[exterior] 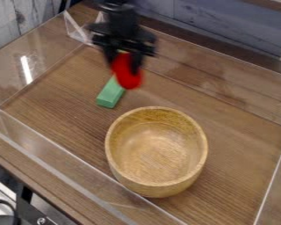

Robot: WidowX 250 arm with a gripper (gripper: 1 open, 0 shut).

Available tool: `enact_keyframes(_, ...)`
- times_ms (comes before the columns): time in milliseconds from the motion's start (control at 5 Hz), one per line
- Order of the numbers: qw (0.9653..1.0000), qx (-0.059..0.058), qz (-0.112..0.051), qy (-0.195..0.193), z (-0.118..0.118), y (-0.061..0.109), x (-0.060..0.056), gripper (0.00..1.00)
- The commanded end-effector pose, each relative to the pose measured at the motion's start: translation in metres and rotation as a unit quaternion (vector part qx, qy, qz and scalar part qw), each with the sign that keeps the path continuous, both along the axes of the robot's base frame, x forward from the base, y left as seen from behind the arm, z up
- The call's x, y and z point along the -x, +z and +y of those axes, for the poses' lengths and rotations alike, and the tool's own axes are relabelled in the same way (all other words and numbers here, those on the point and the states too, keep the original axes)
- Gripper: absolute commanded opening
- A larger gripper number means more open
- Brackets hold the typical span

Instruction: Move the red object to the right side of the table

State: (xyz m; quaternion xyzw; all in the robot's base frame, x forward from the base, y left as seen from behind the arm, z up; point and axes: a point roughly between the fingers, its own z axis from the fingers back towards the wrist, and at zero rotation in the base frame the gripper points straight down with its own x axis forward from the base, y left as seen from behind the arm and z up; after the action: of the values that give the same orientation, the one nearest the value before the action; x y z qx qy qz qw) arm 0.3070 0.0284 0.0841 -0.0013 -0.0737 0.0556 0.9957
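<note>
My gripper [127, 65] hangs from above near the back middle of the table [237, 97], pointing straight down. Its black fingers are shut on the red object [130, 75], a small glossy red toy fruit held clear of the wood. The fruit hovers just above the far end of the green block. Motion blur softens the fingers and hides the fruit's leafy top.
A green rectangular block [110, 91] lies on the wood just under and left of the gripper. A large wooden bowl [157, 150] stands at the front centre. Low clear acrylic walls [25, 63] border the tabletop on all sides.
</note>
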Motion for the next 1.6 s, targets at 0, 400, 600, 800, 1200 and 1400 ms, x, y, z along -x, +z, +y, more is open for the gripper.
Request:
enact_keyframes(0, 0.9993, 0.000, -0.026, 0.025, -0.042, 0.012, -0.022, 0.00)
enact_keyframes(400, 0.9985, 0.004, -0.020, 0.051, -0.113, 0.007, -0.048, 0.00)
enact_keyframes(600, 0.9977, 0.003, -0.012, 0.066, -0.119, 0.008, -0.051, 0.00)
enact_keyframes(800, 0.9976, 0.000, -0.002, 0.070, -0.124, -0.001, -0.055, 0.00)
enact_keyframes(1200, 0.9942, -0.003, 0.015, 0.106, -0.126, -0.022, -0.068, 0.00)
enact_keyframes(1400, 0.9901, -0.002, 0.020, 0.139, -0.123, -0.031, -0.071, 1.00)
